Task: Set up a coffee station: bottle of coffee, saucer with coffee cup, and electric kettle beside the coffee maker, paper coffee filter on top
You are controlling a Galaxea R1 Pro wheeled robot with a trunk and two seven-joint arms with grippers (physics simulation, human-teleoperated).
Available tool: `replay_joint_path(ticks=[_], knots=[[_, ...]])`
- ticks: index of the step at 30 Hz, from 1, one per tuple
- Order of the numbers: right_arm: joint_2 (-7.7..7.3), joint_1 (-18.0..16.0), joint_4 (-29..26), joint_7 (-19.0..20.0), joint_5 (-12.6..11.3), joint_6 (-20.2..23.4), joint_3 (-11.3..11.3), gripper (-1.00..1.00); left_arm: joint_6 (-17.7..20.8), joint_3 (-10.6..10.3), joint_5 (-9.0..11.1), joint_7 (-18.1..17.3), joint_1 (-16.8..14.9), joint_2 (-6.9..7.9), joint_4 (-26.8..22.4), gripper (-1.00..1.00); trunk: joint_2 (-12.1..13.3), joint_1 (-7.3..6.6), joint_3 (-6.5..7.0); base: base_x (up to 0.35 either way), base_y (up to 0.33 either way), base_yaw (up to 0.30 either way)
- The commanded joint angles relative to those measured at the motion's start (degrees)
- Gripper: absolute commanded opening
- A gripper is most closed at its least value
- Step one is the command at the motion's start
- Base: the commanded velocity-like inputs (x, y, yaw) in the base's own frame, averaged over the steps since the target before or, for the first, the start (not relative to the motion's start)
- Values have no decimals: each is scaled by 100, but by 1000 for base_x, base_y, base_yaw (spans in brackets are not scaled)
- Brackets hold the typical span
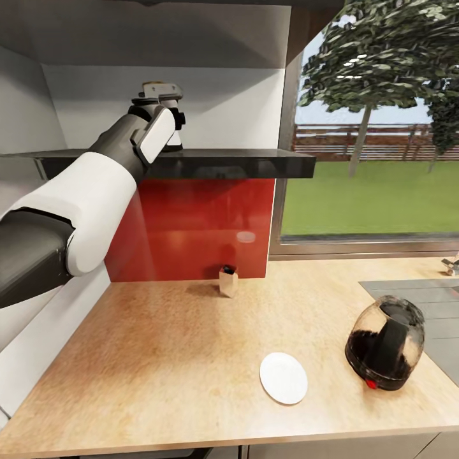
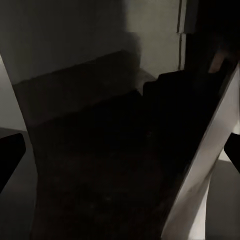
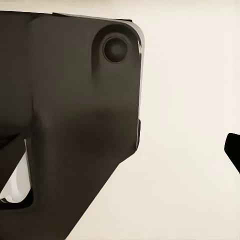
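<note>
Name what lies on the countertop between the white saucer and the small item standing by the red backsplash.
Nothing: in the head view, bare wooden countertop runs from the saucer up to the small item.

Daylight pours in through the window (image 1: 370, 146), leaving the countertop (image 1: 159, 357) unevenly bright. A soft sheen spots the red backsplash (image 1: 245, 237). The underside of the shelf (image 1: 242, 164) sits in shade. The left wrist view is very dim and murky; the right wrist view is flatly lit, its edges slightly soft.
</note>
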Motion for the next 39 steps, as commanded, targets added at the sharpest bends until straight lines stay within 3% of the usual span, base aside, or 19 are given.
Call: replay_joint_path(ticks=[1, 5, 6, 39], knots=[[-3, 2, -14, -21, -43, -6, 48, 100, 27, -47, 58, 47, -6, 5, -4, 100, -12, 4, -12, 0, 0, 0], [-3, 2, -14, -21, -43, -6, 48, 100, 39, -46, 52, 59, -6, 5, 7, 100, -12, 4, -12, 0, 0, 0], [-3, 3, -14, -21, -43, -6, 48, 100, 39, -46, 53, 58, -6, 6, 6, -100, -12, 4, -12, 0, 0, 0], [7, 3, -14, -21, -45, -6, 48, 100, 81, -17, 59, 46, -14, 103, -143, -100, -12, 4, -12, 0, 0, 0]])
